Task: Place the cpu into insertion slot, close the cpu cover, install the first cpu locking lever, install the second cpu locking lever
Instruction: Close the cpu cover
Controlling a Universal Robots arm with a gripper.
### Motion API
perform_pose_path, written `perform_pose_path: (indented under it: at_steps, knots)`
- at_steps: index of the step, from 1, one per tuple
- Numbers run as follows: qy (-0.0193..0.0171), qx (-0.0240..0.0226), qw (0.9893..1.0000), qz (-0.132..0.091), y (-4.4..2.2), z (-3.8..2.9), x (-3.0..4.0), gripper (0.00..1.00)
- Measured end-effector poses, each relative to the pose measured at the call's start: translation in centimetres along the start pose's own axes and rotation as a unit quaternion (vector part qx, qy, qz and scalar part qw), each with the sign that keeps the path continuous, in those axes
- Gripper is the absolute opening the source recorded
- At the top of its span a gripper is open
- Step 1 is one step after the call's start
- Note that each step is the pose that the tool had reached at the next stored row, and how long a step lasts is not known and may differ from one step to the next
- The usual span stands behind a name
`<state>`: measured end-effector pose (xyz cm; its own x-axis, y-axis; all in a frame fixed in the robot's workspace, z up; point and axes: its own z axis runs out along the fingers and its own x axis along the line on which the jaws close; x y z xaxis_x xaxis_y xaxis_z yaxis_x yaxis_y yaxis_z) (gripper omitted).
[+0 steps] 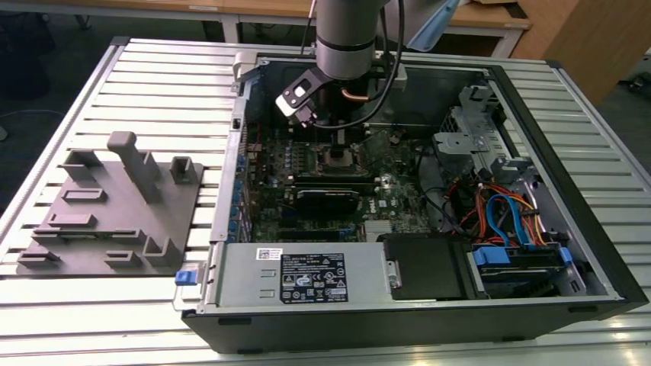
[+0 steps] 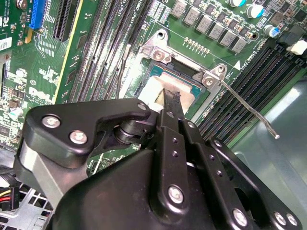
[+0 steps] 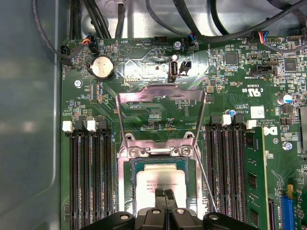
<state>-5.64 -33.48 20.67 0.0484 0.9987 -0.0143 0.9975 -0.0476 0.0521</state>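
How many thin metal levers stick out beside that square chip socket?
2, in the second wrist view: the first lever slants out from one side of the cpu, the second lever lies along the opposite side.

A grey plastic fixture plate with upright blocks [image 1: 112, 210] is seen on the pale slatted metal table [image 1: 163, 84], at the exterior view's left of the open black computer case [image 1: 600, 259]. A round silver coin battery [image 3: 102, 67] is picked out in the first wrist view.
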Motion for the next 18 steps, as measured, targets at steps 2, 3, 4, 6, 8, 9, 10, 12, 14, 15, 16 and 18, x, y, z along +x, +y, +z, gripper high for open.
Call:
perform_pose_path:
  at_steps: [2, 3, 4, 6, 8, 9, 10, 12, 14, 15, 16, 18]
  knots:
    - [0.0000, 0.0000, 1.0000, 0.000, 0.01, 0.00, 0.00, 0.10]
    - [0.0000, 0.0006, 1.0000, 0.000, 0.13, 0.01, 0.01, 0.10]
    - [-0.0003, 0.0044, 1.0000, 0.000, 0.43, 0.05, 0.02, 0.10]
    - [-0.0005, 0.0102, 0.9999, 0.000, 0.79, 0.10, 0.04, 0.10]
    - [-0.0004, 0.0103, 0.9999, 0.000, 0.78, 0.10, 0.04, 0.10]
    - [-0.0004, 0.0103, 0.9999, -0.001, 0.78, 0.10, 0.04, 0.10]
    - [-0.0003, 0.0104, 0.9999, -0.004, 0.78, 0.10, 0.04, 0.10]
    - [0.0003, 0.0102, 0.9998, -0.016, 0.79, 0.11, 0.04, 0.10]
    - [0.0009, 0.0100, 0.9995, -0.030, 0.79, 0.11, 0.04, 0.10]
    - [0.0010, 0.0100, 0.9994, -0.034, 0.79, 0.11, 0.04, 0.10]
    - [0.0011, 0.0100, 0.9993, -0.035, 0.79, 0.11, 0.04, 0.10]
    - [0.0011, 0.0100, 0.9993, -0.035, 0.79, 0.11, 0.04, 0.10]
